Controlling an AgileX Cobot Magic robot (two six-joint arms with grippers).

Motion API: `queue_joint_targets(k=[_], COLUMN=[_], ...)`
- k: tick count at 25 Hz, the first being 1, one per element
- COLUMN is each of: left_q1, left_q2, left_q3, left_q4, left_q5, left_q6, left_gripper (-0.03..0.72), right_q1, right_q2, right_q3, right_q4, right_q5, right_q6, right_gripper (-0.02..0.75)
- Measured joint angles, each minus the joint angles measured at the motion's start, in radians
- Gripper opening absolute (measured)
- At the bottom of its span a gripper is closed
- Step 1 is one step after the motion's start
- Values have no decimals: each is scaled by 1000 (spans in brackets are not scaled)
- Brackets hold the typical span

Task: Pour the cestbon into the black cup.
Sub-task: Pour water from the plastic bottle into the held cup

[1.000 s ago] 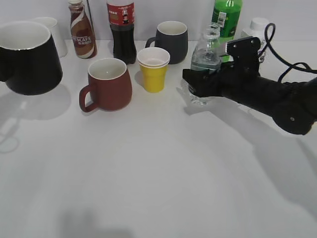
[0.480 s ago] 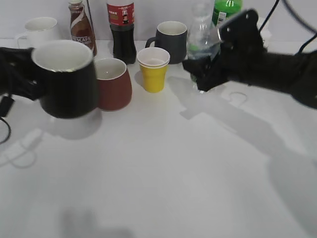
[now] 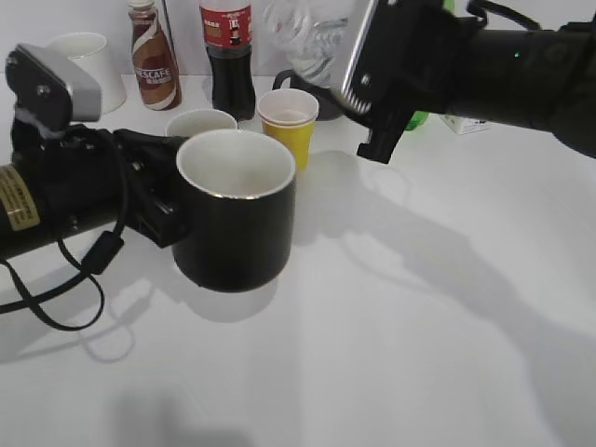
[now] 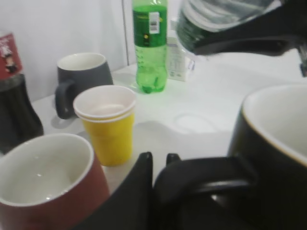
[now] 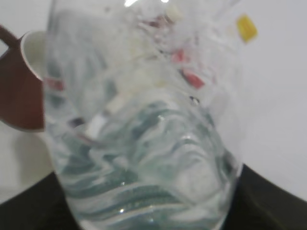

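The black cup [image 3: 237,219] is upright at centre left, white inside, low over or on the table; I cannot tell which. My left gripper [image 3: 172,212] is shut on its loop handle [image 4: 206,177], which shows in the left wrist view between the fingers [image 4: 159,160]. My right gripper [image 3: 361,70] is shut on the cestbon [image 3: 307,37] and holds it high at the back, tilted with its top toward the left, above and behind the cup. The ribbed bottle fills the right wrist view [image 5: 144,139] and shows at the top of the left wrist view [image 4: 216,19].
A brown-red mug [image 3: 199,122] stands just behind the black cup, with a yellow cup [image 3: 289,119] beside it. Behind stand a cola bottle [image 3: 228,51], a Nescafe bottle [image 3: 154,56], a white mug [image 3: 86,54], a grey mug [image 4: 81,76], a green bottle [image 4: 149,43] and a white carton [image 3: 464,123].
My left arm has carried the black cup right and forward to centre left. My right arm has lifted the cestbon off the table and tilted it to the left.
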Motion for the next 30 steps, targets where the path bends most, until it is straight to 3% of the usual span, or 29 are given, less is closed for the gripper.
queue_joint_targets(k=[18,30], left_q1=[-27,-27], left_q2=[0,0], left_q3=[0,0], left_q4=[-18,-10], left_q5=[15,16], left_q6=[0,-1], left_gripper=[47,47], right_q1=[23,23], right_q2=[-1,-1], right_q3=[-2,-2], right_q4=[2,181], right_q5=[19,-45], right_q6=[-603,-878], right_gripper=[452,452])
